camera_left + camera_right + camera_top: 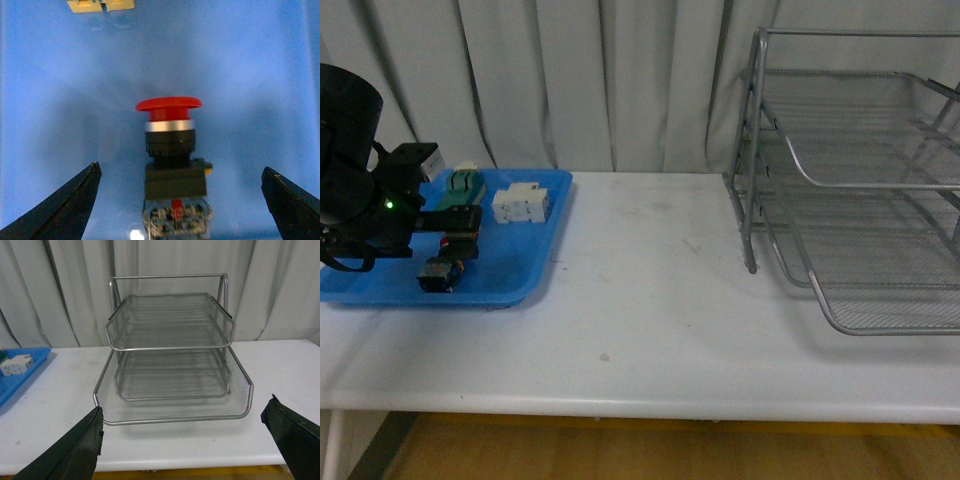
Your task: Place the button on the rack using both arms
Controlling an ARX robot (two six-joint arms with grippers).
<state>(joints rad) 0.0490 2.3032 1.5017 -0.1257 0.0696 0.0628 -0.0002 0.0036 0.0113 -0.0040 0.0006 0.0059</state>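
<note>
At the front view's left edge, the left arm is matte black, with a rounded housing and a small green light. The left pincer and right pincer have black, tapering fingers.

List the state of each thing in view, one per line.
button: lying in the blue tray, ungripped.
left tool: open, straddling the button.
rack: upright on the table, tiers empty.
right tool: open, empty, facing the rack.
white block: resting in the blue tray.

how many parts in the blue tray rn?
3: button nearest the camera, white block toward the right, green-and-cream switch block at the back. The left arm may hide others.
</note>
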